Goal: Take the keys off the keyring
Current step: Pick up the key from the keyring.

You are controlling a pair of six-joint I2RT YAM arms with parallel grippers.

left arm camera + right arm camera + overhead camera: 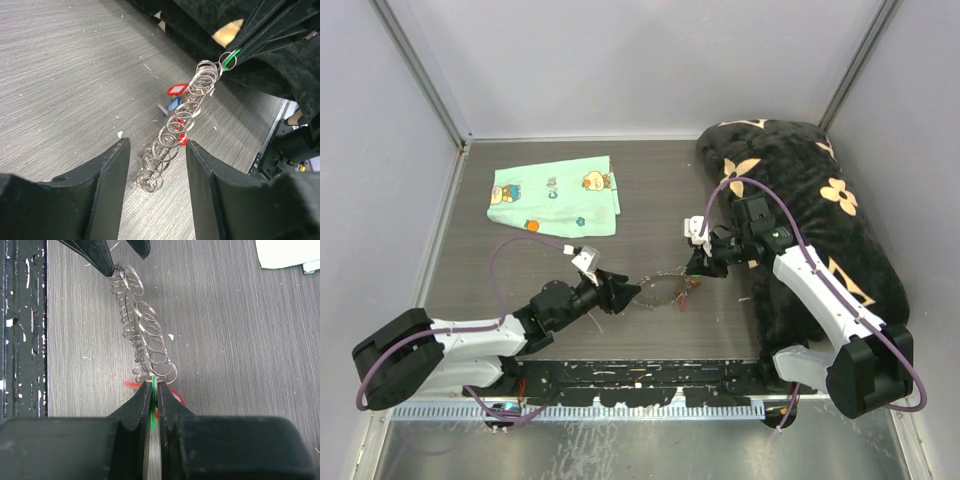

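silver wire loops of the keyring (663,291) stretch across the grey bench (650,180) between two robot arms, just ahead of their bases. the right tool (153,390) is pinched narrow on a thin green piece (152,412) at one end of the keyring. seen edge-on, it cannot be told whether this is a key's head or a ring. the left tool (157,145) stands wide, its fingers either side of the keyring's other end; whether a fingertip touches the last loop is unclear.

only the left wrist camera picks out the keys (177,90): a red head and a blue head sit close against the loops near the middle, a silver blade sticking out to the left of the blue one, clear of the wire. from overhead they shrink to an orange-red speck, and the right wrist camera catches only slivers of red beside its own fingers.

the overhead view shows in full a mint-green cartoon-print cloth (555,195) lying flat well back on the bench; the right wrist camera clips just one corner of it. a black cushion (790,200) with gold flowers runs along the right side, under the right arm, and is cut off at the frame edge in the left wrist view.
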